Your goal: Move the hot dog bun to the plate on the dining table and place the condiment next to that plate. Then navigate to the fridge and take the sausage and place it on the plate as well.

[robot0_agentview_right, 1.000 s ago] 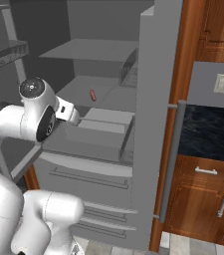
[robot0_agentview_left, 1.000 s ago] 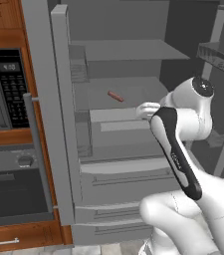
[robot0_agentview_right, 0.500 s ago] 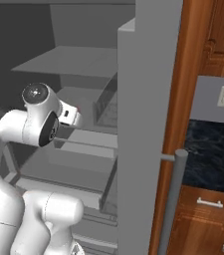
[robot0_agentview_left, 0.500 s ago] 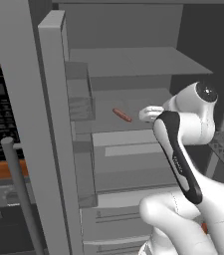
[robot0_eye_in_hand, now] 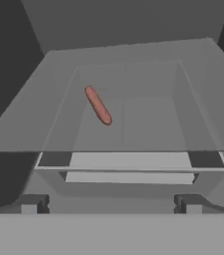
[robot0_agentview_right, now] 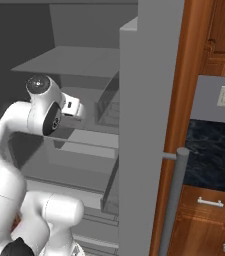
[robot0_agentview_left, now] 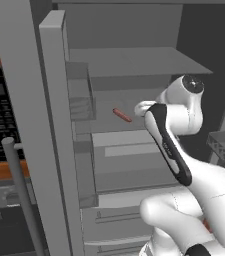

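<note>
Grey shelves fill the open fridge (robot0_agentview_left: 134,60), and the sausage (robot0_agentview_left: 122,115) lies alone, slantwise, on the middle shelf (robot0_eye_in_hand: 148,119) above a drawer (robot0_agentview_left: 129,150). Short of the sausage and apart from it, the gripper (robot0_eye_in_hand: 111,201) points into the fridge with its jaws wide open, holding and touching nothing.

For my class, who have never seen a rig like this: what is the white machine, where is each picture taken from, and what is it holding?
The white machine is a robot arm on a driving base, facing an open fridge. Two pictures come from cameras on the base, behind the arm to its left and right. The third comes from a camera on its hand, looking into the fridge. A thin reddish sausage lies on a grey shelf; the left base view shows it too. The gripper is open and holds nothing.
</note>
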You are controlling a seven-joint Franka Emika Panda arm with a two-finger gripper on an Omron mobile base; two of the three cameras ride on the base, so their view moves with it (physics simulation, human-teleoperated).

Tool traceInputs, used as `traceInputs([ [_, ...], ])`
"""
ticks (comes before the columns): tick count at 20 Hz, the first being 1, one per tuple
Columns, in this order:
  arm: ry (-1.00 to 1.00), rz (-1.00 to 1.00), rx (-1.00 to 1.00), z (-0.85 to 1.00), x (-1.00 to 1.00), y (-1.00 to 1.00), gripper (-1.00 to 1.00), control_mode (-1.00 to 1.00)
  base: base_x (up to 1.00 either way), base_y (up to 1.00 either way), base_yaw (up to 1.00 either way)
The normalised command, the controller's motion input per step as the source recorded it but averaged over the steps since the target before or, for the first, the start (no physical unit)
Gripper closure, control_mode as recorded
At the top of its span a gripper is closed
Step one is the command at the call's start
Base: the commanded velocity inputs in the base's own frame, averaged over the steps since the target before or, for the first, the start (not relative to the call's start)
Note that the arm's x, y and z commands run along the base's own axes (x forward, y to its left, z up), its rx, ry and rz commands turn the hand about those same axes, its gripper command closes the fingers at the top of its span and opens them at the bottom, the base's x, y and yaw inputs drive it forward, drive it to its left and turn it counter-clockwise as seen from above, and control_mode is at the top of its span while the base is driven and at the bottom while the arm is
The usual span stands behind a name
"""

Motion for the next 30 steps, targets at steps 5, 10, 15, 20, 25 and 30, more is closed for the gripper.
traceInputs([
  [5, 0.0, 0.05, -0.05, -0.43, 0.93, 0.25, -1.0, -1.0, 0.0, 0.0, 0.0],
  [10, 0.0, 0.15, -0.01, -0.68, 0.99, 0.27, -1.0, -1.0, 0.0, 0.0, 0.0],
  [15, 0.0, 0.12, 0.0, -0.5, 0.96, 0.05, -1.0, -1.0, 0.0, 0.0, 0.0],
  [20, 0.0, 0.06, 0.0, -0.14, 0.9, 0.02, -1.0, -1.0, 0.0, 0.0, 0.0],
  [25, 0.03, 0.01, 0.0, -0.08, 0.86, 0.1, -1.0, -1.0, 0.0, 0.0, 0.0],
  [30, 0.04, 0.0, 0.0, -0.38, 0.43, 0.18, -1.0, -1.0, 0.0, 0.0, 0.0],
])
